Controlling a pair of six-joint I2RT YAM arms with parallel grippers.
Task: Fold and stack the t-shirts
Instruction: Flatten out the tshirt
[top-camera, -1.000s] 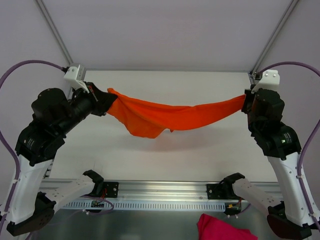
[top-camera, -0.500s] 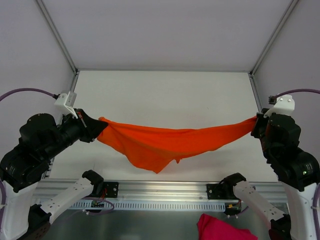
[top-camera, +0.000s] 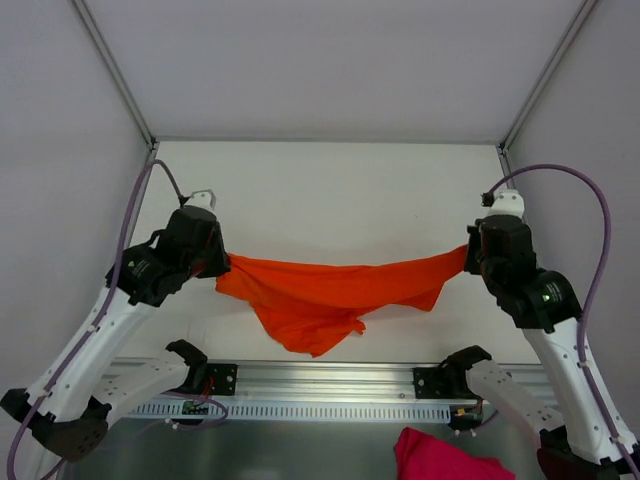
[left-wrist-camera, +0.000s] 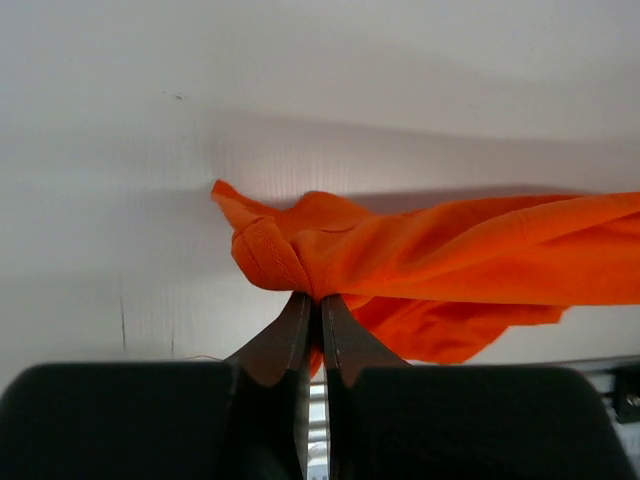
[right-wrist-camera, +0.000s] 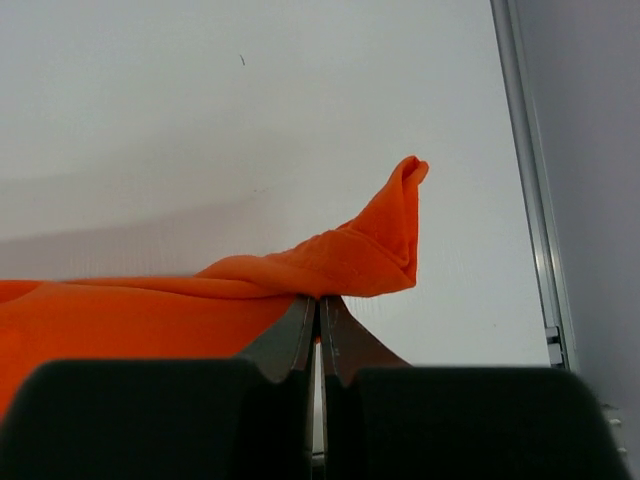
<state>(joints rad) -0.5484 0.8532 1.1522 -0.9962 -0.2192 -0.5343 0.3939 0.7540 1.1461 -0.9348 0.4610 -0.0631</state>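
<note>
the orange t-shirt (top-camera: 330, 292) is hung sagging over the table (top-camera: 330, 185), its ends clamped tight by the left gripper (left-wrist-camera: 312, 298) and right gripper (right-wrist-camera: 318, 300), likely to be spread flat for folding.

Overhead view from behind onto the whole worktop (top-camera: 330, 190); two close, low wrist views, t-shirt (top-camera: 320, 290) common to all.

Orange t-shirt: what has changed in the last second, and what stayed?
The left pincer and right pincer carried the orange t-shirt nearer to the robot and moved closer together. Both stayed shut on its ends; the pink cloth did not move.
</note>
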